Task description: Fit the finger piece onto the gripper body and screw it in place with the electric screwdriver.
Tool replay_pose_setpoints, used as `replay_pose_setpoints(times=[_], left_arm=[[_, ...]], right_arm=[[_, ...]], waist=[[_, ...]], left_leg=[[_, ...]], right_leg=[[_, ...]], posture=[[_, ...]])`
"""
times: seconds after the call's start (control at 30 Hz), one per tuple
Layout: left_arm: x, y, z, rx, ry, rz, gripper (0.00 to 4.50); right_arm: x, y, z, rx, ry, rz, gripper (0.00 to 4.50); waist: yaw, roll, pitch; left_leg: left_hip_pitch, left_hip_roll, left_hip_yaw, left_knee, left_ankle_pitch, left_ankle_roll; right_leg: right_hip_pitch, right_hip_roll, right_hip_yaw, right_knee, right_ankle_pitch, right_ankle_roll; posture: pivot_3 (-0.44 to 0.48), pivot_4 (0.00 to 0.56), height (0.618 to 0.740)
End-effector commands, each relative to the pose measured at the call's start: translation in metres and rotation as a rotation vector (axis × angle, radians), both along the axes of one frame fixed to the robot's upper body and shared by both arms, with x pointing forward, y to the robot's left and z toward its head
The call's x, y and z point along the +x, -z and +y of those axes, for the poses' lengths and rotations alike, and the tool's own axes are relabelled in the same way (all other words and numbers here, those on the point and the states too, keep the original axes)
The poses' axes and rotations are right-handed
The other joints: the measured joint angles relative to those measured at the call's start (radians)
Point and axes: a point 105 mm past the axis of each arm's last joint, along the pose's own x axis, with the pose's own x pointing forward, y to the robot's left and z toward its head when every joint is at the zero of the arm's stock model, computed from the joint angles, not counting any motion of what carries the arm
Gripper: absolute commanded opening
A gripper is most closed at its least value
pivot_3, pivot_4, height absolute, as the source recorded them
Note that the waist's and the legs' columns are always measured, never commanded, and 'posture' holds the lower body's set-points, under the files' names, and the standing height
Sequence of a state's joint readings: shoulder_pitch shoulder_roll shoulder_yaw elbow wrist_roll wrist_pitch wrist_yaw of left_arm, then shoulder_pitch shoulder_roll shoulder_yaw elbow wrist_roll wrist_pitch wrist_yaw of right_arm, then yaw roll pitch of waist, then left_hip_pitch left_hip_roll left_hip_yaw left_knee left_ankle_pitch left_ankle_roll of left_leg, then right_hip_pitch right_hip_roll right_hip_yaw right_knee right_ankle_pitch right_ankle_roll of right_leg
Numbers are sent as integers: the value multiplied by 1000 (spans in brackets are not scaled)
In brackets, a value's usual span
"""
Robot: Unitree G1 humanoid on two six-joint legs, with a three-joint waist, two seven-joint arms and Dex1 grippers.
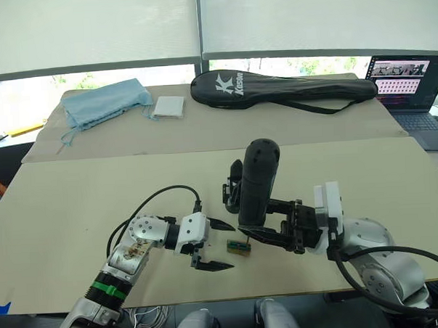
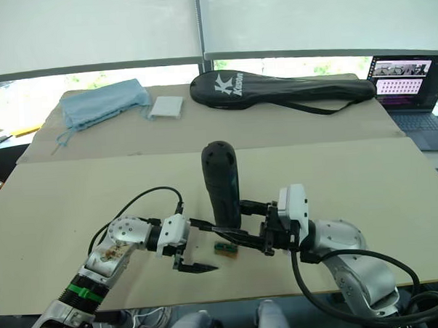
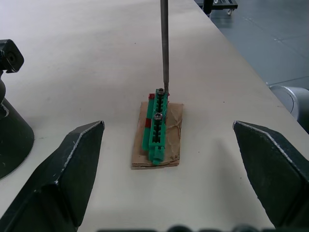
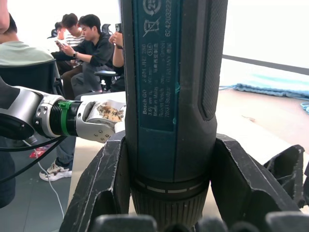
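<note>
The screwdriver (image 1: 258, 182) stands upright near the front middle of the table (image 1: 96, 191), pinched in the right gripper (image 1: 269, 223). Its bit tip sits just beside the far screw of the green block (image 3: 157, 123). Best bet, I think: keep it plumb, set it on the screw and press straight down so the bit doesn't skip. The left gripper (image 1: 212, 246) hovers just left of the block, fingers spread, holding nothing. Count: one screwdriver, one green block with two screws showing. The gripper body (image 1: 233, 186) sits just behind the screwdriver.
</note>
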State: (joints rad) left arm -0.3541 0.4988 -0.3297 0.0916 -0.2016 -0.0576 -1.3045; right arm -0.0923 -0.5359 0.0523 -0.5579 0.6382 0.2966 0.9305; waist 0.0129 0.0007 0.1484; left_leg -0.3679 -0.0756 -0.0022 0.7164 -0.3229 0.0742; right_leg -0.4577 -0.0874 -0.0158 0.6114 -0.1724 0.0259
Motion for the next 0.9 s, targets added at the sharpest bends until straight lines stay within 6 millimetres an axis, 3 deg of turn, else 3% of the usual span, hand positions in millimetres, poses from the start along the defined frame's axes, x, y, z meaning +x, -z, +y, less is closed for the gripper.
replay_pose_setpoints(times=[0.03, 0.9], left_arm=[[1, -13, -3, -25, 15, -42, 4500], [2, -12, -3, -22, 17, -42, 4500]], right_arm=[[-5, -13, 0, 20, -14, -65, 1901], [-1, -16, -3, 14, 2, -81, 1901]], waist=[[0, 0, 0], [0, 0, 0]], left_leg=[[0, 0, 0, 0, 0, 0], [0, 0, 0, 0, 0, 0]], right_leg=[[0, 0, 0, 0, 0, 0], [0, 0, 0, 0, 0, 0]], posture=[[0, 150, 736], [0, 150, 736]])
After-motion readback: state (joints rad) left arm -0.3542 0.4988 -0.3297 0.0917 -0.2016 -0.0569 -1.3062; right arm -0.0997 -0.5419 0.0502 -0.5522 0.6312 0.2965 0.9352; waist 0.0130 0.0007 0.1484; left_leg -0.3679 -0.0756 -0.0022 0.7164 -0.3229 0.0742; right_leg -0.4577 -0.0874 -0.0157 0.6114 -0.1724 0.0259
